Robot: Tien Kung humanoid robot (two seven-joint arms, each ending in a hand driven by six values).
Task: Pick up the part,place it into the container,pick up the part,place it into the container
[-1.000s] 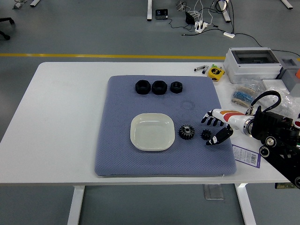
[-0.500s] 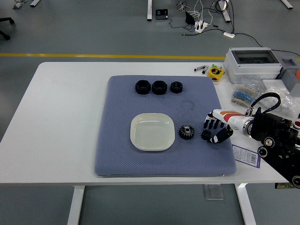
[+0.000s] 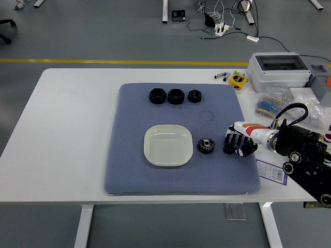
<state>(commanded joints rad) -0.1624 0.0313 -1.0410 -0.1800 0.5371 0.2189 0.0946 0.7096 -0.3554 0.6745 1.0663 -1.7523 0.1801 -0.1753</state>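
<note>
Since a second ago your right hand [image 3: 239, 144] has dropped onto the small gear [image 3: 227, 149], thumb swung in from its spread position. Fingers now curled down over that gear, which shows only as a dark edge at the hand's left side; whether they truly grip it or just cover it, you cannot tell from this view. Gear appears to sit on the blue mat [image 3: 129, 170], right of centre.

Larger gear [image 3: 206, 145] lies flat just left of the hand, apart from it, unmoved, between hand and container. White square dish [image 3: 167, 145] sits mid-mat, nothing in it.

Along the mat's far edge: three black nuts [image 3: 175, 96] in a row, close together.

Mat rests on the white table [image 3: 67, 129]. Off the mat, to your right: grey electrical box [image 3: 280, 71] at the far corner, yellow tape measure [image 3: 238, 79] beside it, bagged parts [image 3: 269, 106] nearer, a printed card [image 3: 272, 171] by the mat's near right corner.

Left arm not seen.
</note>
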